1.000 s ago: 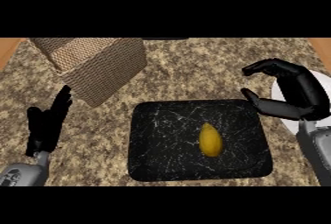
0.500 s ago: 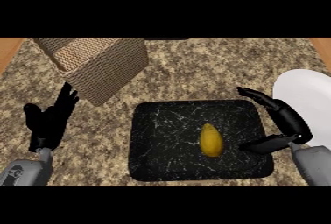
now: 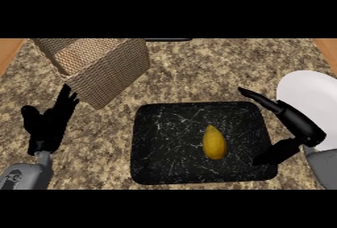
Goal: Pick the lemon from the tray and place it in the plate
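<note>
A yellow lemon (image 3: 214, 142) lies in the middle of a black marbled tray (image 3: 164, 147) on the counter. My right hand (image 3: 297, 127) hovers at the tray's right edge, open, with fingers stretched over the upper right corner and the thumb over the lower right corner. A gap of tray separates it from the lemon. A white plate (image 3: 314, 100) sits at the far right, partly behind that hand and cut by the view's edge. My left hand (image 3: 47, 124) rests open at the left, fingers up.
A tan woven box (image 3: 99, 64) stands tilted at the upper left, near the tray's top left corner. Speckled granite counter (image 3: 197, 71) surrounds everything, with wooden edges at the upper corners.
My right hand has come down and toward me from beside the tray's upper right corner to its right edge, spreading fingers and thumb wider. The plate shows more. The left hand barely moved.
</note>
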### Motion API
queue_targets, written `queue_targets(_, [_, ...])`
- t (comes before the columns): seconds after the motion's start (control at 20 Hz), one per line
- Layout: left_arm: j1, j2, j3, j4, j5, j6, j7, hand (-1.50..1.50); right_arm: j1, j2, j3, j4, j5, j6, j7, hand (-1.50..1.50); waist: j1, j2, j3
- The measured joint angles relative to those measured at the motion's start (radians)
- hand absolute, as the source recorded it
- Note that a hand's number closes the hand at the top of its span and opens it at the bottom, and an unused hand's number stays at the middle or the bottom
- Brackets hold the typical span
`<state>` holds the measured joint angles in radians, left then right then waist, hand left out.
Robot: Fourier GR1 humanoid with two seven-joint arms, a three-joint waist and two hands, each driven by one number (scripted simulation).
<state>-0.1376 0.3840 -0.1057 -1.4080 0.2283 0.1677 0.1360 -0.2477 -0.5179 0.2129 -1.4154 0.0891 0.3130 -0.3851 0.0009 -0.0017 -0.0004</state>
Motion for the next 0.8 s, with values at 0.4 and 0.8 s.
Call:
queue_targets(0.4, [-0.006, -0.019, 0.02, 0.017, -0.02, -0.021, -0.006, 0.0, -0.045, -0.001, 0.074, -0.074, 0.123, 0.068, 0.187, -1.5, 0.001, 0.0, 0.001])
queue_targets(0.8, [0.004, -0.035, 0.037, -0.009, -0.039, -0.038, 0.016, 0.0, -0.086, -0.003, 0.104, -0.081, 0.269, 0.123, 0.278, -1.5, 0.004, 0.001, -0.001])
